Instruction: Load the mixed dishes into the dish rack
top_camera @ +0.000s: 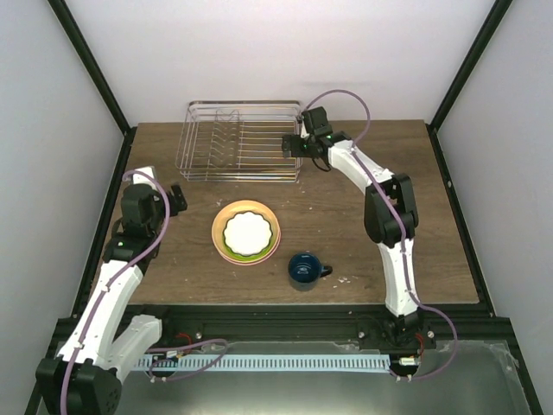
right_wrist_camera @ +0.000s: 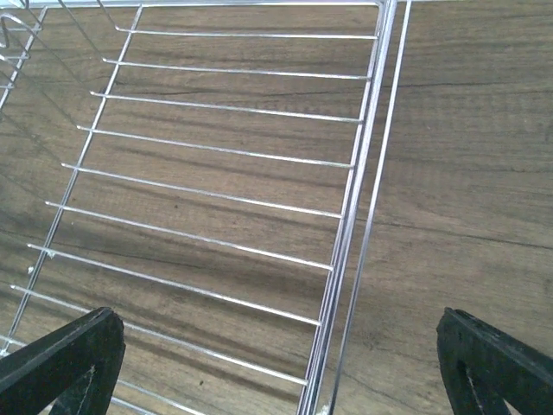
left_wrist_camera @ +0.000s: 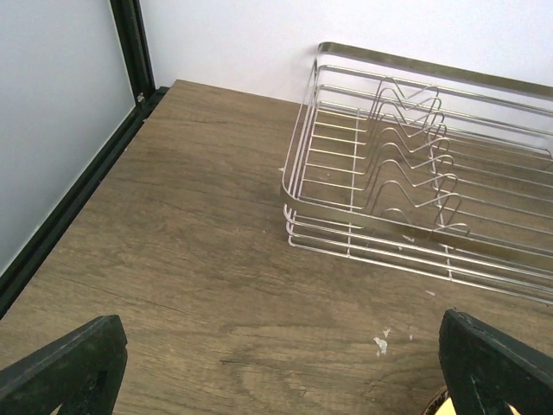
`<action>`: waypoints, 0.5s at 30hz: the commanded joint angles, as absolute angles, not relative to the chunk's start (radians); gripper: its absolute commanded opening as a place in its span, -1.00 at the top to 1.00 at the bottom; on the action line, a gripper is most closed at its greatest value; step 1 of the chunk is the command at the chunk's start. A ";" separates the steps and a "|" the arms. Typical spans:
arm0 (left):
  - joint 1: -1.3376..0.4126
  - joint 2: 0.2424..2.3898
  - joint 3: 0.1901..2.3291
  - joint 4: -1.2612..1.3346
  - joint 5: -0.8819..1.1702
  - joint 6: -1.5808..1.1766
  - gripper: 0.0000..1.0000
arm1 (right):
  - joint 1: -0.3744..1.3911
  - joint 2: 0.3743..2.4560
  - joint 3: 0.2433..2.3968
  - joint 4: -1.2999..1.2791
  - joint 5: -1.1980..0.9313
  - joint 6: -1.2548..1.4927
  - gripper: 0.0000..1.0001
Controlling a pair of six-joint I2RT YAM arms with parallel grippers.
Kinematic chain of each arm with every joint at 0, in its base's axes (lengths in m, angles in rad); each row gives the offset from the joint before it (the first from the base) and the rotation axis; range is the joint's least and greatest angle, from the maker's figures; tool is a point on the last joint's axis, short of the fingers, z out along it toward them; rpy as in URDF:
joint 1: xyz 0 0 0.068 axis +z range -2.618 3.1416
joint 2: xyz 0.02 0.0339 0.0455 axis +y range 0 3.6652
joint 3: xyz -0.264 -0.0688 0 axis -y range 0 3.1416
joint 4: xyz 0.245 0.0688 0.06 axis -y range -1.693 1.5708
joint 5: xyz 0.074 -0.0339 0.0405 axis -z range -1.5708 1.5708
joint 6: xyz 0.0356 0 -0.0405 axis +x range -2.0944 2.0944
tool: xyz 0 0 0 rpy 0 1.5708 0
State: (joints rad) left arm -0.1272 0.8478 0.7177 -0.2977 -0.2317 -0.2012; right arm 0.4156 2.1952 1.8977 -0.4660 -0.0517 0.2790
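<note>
Two sets of jaws are hanging spread, pinching nothing. My left jaws are hovering over the bench (top_camera: 181, 268) to the left of the plates, fingers (left_wrist_camera: 65, 367) wide apart. My right jaws are hanging over the right end of the dish rack (top_camera: 242, 177), fingers (right_wrist_camera: 60, 359) apart above its floor wires. The rack is sitting at the far middle of the bench. Near the centre a white scalloped plate (top_camera: 247, 232) is lying stacked on a lime green plate (top_camera: 226, 252) and an orange-yellow plate (top_camera: 247, 204). The dark blue mug (top_camera: 304, 269) is standing upright near their right, closer to my bases.
</note>
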 commanded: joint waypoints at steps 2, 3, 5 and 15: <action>-0.131 0.833 0.708 -0.314 -0.238 -0.194 -1.00 | 0.422 2.277 2.051 -0.511 -0.061 0.282 -1.00; -0.130 0.837 0.709 -0.316 -0.239 -0.197 -1.00 | 0.422 2.302 2.080 -0.532 -0.062 0.280 -1.00; -0.130 0.843 0.711 -0.320 -0.236 -0.198 -1.00 | 0.422 2.343 2.134 -0.562 -0.064 0.273 -1.00; -0.129 0.864 0.708 -0.312 -0.254 -0.191 -1.00 | 0.421 2.431 2.259 -0.618 -0.029 0.245 -1.00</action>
State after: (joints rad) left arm -0.1272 0.8597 0.7177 -0.3180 -0.2424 -0.2016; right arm 0.4156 2.4222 2.1983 -0.5858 -0.0326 0.2588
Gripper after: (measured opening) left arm 0.998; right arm 0.999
